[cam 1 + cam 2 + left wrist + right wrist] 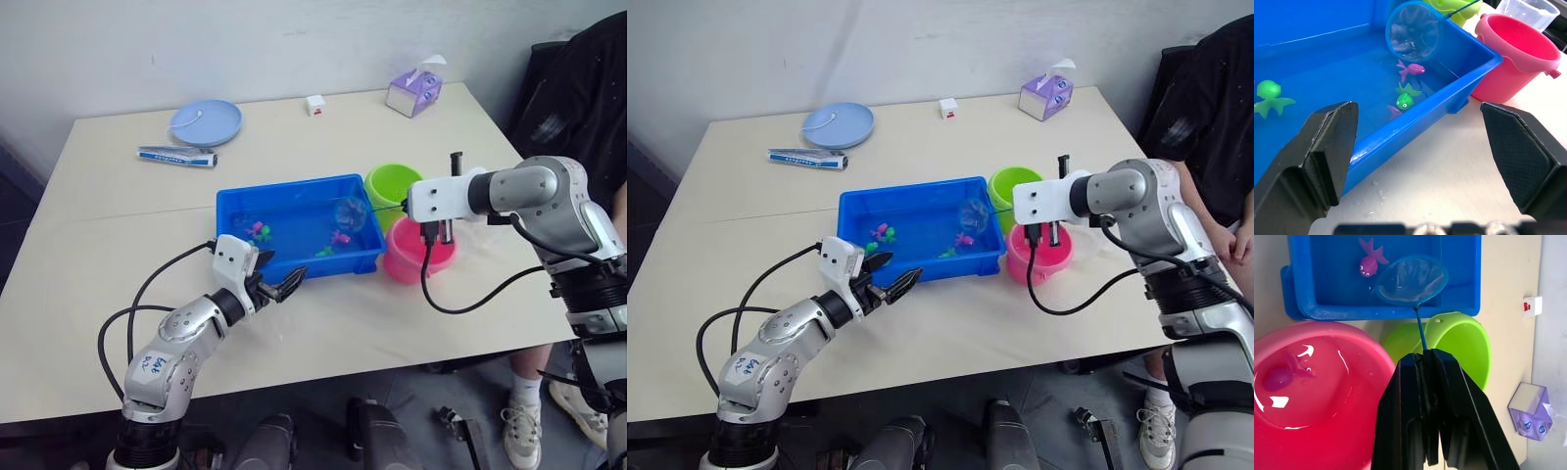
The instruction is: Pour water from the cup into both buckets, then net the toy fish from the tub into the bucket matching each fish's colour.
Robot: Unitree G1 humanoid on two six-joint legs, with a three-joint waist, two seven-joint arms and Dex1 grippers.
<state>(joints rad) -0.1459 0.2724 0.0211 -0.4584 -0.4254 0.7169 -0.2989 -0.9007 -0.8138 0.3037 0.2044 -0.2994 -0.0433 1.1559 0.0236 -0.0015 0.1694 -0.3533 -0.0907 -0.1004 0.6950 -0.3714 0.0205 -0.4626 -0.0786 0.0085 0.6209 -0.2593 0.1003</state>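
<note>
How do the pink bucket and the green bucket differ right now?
The pink bucket holds water with one pink fish in it; in the part of the green bucket that shows, no fish is seen. The pink bucket stands nearer the robot, the green bucket behind it, farther off. Both stand upright beside the tub, under the right gripper holding the net.

Bright even light, soft shadows, water glare
</note>
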